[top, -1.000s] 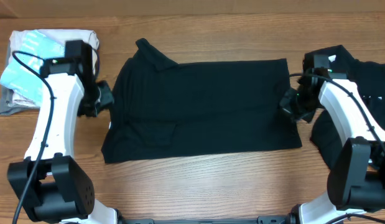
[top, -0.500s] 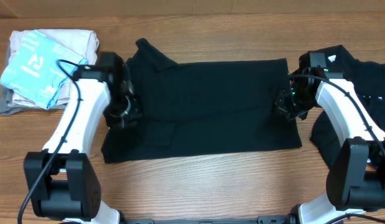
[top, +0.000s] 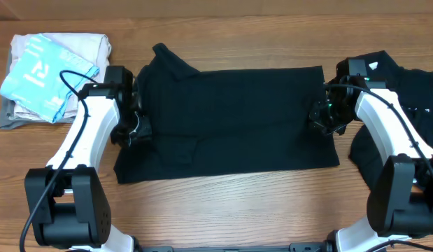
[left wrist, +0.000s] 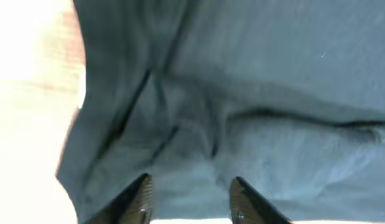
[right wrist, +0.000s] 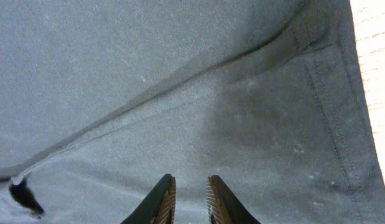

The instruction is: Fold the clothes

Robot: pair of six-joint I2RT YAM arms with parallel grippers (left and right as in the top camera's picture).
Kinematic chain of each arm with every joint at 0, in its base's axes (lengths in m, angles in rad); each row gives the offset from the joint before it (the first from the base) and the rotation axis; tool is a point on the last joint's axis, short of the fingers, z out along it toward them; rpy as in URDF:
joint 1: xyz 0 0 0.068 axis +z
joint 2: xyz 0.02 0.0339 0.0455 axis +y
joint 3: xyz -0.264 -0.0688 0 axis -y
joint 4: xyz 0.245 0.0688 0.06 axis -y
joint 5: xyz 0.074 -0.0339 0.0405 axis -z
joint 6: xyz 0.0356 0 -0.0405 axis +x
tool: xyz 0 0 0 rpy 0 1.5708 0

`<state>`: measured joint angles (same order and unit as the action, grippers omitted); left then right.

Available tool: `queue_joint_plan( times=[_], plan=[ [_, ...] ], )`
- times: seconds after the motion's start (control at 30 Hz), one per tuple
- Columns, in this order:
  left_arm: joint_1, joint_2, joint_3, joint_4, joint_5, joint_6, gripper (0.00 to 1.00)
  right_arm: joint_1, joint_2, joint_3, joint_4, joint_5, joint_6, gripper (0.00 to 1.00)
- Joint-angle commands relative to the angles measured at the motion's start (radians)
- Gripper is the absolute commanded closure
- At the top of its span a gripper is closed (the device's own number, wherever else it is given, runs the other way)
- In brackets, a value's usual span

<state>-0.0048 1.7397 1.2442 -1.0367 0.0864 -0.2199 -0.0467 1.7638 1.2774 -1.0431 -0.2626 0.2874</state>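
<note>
Black garment [top: 230, 119] spread flat at frame centre on wooden table [top: 223, 206]; more black clothes [top: 412, 80] heaped at right edge. Left fingers [left wrist: 137, 200] parted over left edge, empty. Right fingers [right wrist: 162, 202] narrowly parted over right edge, empty. Risk: pinching one layer only or pulling unevenly, skewing fold. Light folded stack [top: 52, 66] upper left; room beyond table not visible.

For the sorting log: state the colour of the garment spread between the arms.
The garment is plain black, clearest in the overhead view.

Blk tee [top: 230, 119] flat ctr; pile [top: 405, 77] R.
</note>
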Motion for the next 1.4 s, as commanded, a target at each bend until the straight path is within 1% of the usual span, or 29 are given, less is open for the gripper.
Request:
queue_joint_plan(
  times=[0.0, 0.03, 0.13, 0.2, 0.33, 0.43, 0.5, 0.63, 0.77, 0.87, 0.93, 1.03, 1.13, 1.2, 1.27, 1.33, 1.37],
  plan=[
    [0.001, 0.002, -0.047, 0.038, -0.023, 0.131, 0.53, -0.001, -0.026, 0.018, 0.002, -0.008, -0.003, 0.77],
    [0.001, 0.002, -0.060, 0.050, -0.024, 0.131, 0.54, -0.001, -0.026, 0.018, 0.002, -0.008, -0.003, 0.77],
    [0.001, 0.002, -0.095, 0.076, -0.030, 0.146, 0.68, -0.001, -0.026, 0.018, 0.002, -0.008, -0.003, 0.76],
    [0.001, 0.002, -0.110, 0.076, -0.051, 0.146, 0.71, -0.001, -0.026, 0.018, 0.002, -0.008, -0.003, 0.76],
    [0.006, 0.001, -0.110, 0.067, -0.078, 0.142, 0.67, -0.001, -0.026, 0.018, 0.002, -0.008, -0.003, 0.76],
    [0.013, 0.001, -0.110, 0.065, -0.071, 0.138, 0.69, -0.001, -0.026, 0.018, 0.002, -0.008, -0.003, 0.75],
    [0.013, 0.001, -0.113, 0.066, -0.067, 0.138, 0.67, -0.001, -0.026, 0.018, 0.002, -0.008, -0.003, 0.75],
    [0.011, 0.002, -0.155, 0.113, -0.051, 0.139, 0.64, -0.001, -0.026, 0.018, 0.013, -0.008, -0.003, 0.74],
    [0.011, 0.001, -0.208, 0.161, -0.037, 0.145, 0.63, -0.001, -0.026, 0.018, 0.016, -0.008, -0.003, 0.73],
    [0.013, 0.001, -0.212, 0.177, -0.045, 0.146, 0.63, -0.001, -0.026, 0.018, 0.016, -0.008, -0.003, 0.73],
    [0.013, 0.001, -0.211, 0.186, -0.044, 0.145, 0.66, -0.001, -0.026, 0.018, 0.016, -0.008, -0.003, 0.73],
    [0.013, 0.001, -0.211, 0.183, -0.043, 0.145, 0.75, -0.001, -0.026, 0.018, 0.013, -0.008, -0.003, 0.73],
    [0.013, 0.001, -0.211, 0.172, -0.041, 0.142, 0.80, -0.001, -0.026, 0.018, 0.013, -0.008, -0.003, 0.73],
    [0.013, 0.001, -0.211, 0.170, -0.042, 0.138, 0.80, -0.001, -0.026, 0.018, 0.013, -0.008, -0.003, 0.73],
    [0.013, 0.001, -0.211, 0.171, -0.042, 0.138, 0.76, -0.001, -0.026, 0.018, 0.013, -0.008, -0.003, 0.73],
    [0.013, 0.001, -0.211, 0.174, -0.043, 0.138, 0.77, -0.001, -0.026, 0.018, 0.012, -0.008, -0.003, 0.73],
    [0.013, 0.001, -0.211, 0.174, -0.043, 0.138, 0.80, -0.001, -0.026, 0.018, 0.012, -0.008, -0.003, 0.73]
  ],
)
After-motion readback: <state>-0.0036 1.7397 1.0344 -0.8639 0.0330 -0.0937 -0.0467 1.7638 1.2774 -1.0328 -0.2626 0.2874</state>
